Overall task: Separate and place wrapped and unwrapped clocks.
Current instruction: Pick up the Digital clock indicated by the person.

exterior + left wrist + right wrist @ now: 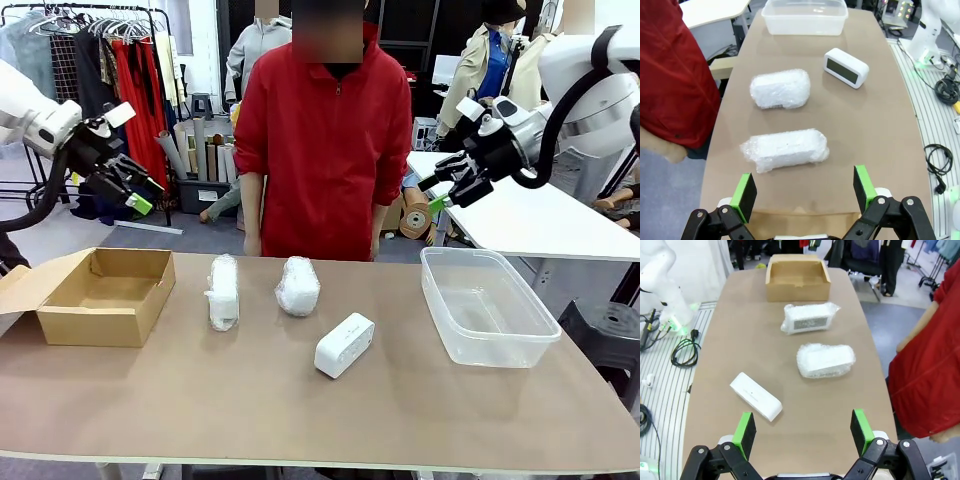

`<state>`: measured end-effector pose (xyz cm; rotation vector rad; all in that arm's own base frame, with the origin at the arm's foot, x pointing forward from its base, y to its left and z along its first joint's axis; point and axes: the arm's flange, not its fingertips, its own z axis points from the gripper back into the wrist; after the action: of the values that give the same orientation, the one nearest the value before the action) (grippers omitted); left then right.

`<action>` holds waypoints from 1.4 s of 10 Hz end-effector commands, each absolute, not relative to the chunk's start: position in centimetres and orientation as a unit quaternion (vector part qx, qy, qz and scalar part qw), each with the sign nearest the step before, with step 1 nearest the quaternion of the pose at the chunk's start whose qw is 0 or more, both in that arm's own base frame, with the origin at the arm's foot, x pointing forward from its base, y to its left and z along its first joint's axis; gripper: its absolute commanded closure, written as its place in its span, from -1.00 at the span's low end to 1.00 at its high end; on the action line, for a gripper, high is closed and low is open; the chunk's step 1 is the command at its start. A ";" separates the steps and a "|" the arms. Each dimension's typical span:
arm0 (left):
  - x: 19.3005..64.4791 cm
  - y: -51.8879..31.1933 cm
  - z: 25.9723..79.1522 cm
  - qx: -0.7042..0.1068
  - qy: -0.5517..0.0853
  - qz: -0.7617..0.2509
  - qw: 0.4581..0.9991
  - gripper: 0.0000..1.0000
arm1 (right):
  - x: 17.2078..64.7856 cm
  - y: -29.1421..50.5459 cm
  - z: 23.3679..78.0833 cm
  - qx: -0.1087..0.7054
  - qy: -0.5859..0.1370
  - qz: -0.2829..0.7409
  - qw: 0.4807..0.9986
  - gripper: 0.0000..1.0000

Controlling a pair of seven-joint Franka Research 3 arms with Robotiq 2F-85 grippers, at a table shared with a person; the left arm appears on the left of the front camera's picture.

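- Grippers: left gripper (138,196) and right gripper (440,192) hang high, jaws wide, empty.
- Clocks: left wrapped clock (223,292), right wrapped clock (297,286) and bare clock (344,345) lie apart on the table (250,410).
- Risk: loose wrap may slip from a shallow pinch; the smooth bare clock may skid.

Box (60,325) is sitting on the table (250,420) at the robot's left end, tub (432,290) at the right end. Between them, toward the far edge, first wrapped clock (223,292) is lying nearer the box, second wrapped clock (298,286) just right of it, not touching. Unwrapped clock (344,345) is lying nearer the robot, right of both, apart from the tub. Person (320,140) is standing behind the far edge. Left gripper (148,195) is hanging over the box end, right gripper (430,193) over the tub end.
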<state>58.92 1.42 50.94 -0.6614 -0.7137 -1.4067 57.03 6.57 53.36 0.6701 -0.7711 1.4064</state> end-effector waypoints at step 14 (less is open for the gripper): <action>59.1 1.8 51.1 -0.289 -0.318 -0.618 0.659 -1.00 | 57.3 6.0 53.6 0.293 -0.341 0.616 0.646 -1.00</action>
<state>59.07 1.79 51.02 -0.6551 -0.7192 -1.3996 57.33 5.99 53.59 0.6675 -0.7757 1.4024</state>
